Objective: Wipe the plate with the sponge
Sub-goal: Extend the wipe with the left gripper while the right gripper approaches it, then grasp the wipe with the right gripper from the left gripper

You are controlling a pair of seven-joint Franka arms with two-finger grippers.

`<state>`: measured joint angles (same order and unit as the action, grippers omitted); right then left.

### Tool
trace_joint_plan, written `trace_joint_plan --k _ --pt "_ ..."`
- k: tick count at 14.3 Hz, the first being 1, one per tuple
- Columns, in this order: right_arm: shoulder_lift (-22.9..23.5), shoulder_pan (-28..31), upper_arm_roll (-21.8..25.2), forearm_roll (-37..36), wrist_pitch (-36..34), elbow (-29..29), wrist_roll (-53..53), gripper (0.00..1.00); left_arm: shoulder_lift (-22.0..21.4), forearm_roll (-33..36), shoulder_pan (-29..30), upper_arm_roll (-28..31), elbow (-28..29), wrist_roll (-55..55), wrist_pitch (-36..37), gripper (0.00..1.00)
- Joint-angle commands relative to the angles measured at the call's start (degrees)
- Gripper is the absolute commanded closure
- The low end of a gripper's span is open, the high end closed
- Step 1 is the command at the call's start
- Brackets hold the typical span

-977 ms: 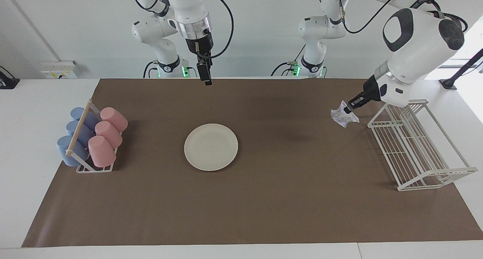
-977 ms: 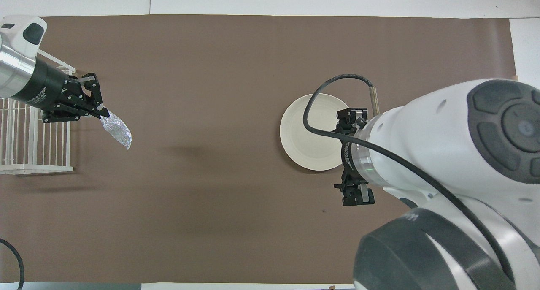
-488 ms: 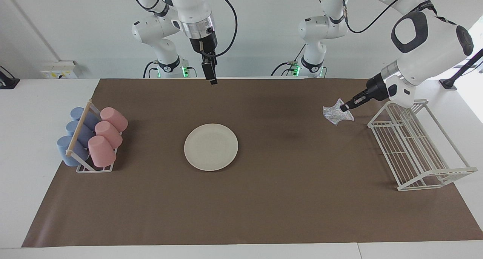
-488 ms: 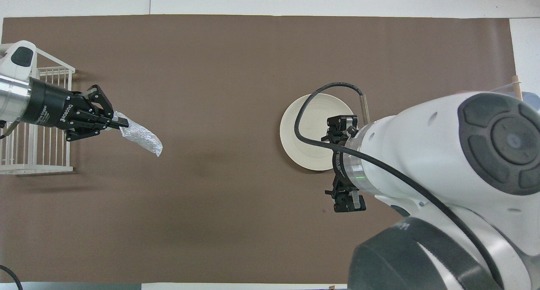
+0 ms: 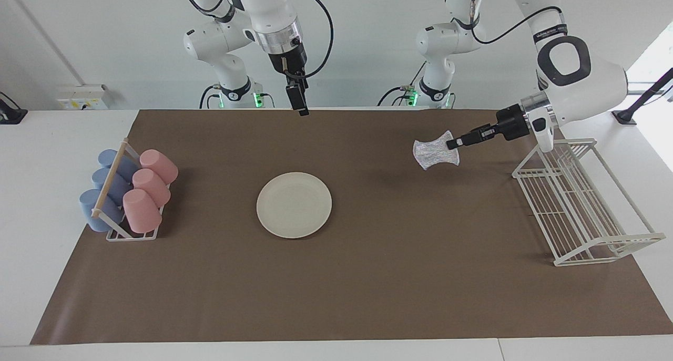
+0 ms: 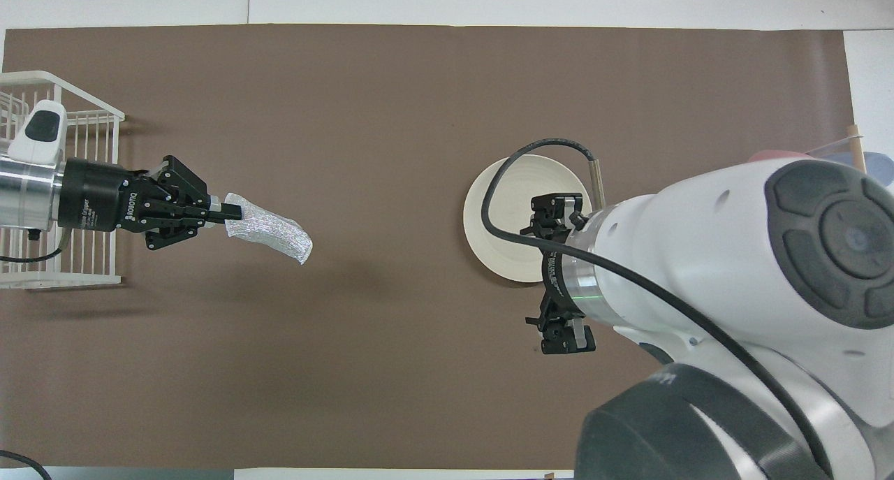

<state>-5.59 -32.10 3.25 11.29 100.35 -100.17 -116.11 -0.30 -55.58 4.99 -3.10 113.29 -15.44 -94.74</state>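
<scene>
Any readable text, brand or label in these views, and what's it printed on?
"ROBOTIQ": white lettering on the left gripper's black body, overhead view; the smaller line beside it is too small to read.
Right gripper: the print on its black collar in the overhead view is too blurred to read.
Nothing else carries readable text.

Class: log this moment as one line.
left gripper: shut on sponge, over mat | right gripper: open, raised | plate: unwiped
</scene>
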Motion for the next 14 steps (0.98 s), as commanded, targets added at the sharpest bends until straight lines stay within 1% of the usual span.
trace_joint_plan --k 1,2,3,5,6,8,10,12,13,14 --pt "-1.9 0.0 -1.1 5.7 6.6 -3.5 0.4 0.0 -5.9 -10.2 0.3 -0.5 9.2 6.6 -2.0 1.0" --pt "-1.9 0.0 -2.4 7.8 10.2 -4.6 -0.6 0.0 -5.8 -11.8 -0.5 -0.7 9.2 7.0 -2.1 1.0" --pt "-1.9 0.0 -4.1 7.9 12.7 -5.4 -2.4 0.0 -5.8 -14.6 -1.6 -0.6 9.1 7.5 -2.2 1.0" --pt "-1.8 0.0 -6.3 7.9 16.1 -7.0 -4.6 0.0 -5.9 -16.1 -2.3 -0.9 9.3 10.7 -1.8 1.0" --pt "-1.6 0.0 -7.4 7.9 18.5 -8.1 -5.3 0.0 -6.0 -17.4 -3.7 -0.9 9.5 13.0 -1.6 1.0" --pt "0.1 0.0 -8.8 8.3 24.5 -8.2 -7.8 0.0 -5.9 -19.7 -5.9 -0.9 9.6 16.3 -1.1 1.0" --pt "0.4 0.0 -9.5 8.4 25.9 -8.1 -11.5 0.0 -5.6 -19.6 -6.5 -0.6 10.1 25.2 3.5 1.0" --pt "2.4 -0.1 -10.5 8.4 30.4 -8.2 -12.0 0.0 -5.1 -19.0 -6.7 -0.6 10.1 32.6 6.8 1.0" --pt "3.6 -0.4 -11.0 8.4 32.1 -8.2 -12.2 0.0 -5.1 -18.8 -7.2 -0.5 10.2 35.6 8.8 1.0" --pt "4.3 -1.7 -11.0 8.4 32.2 -8.3 -12.6 0.0 -5.4 -18.7 -7.2 -0.6 10.8 36.8 9.6 1.0"
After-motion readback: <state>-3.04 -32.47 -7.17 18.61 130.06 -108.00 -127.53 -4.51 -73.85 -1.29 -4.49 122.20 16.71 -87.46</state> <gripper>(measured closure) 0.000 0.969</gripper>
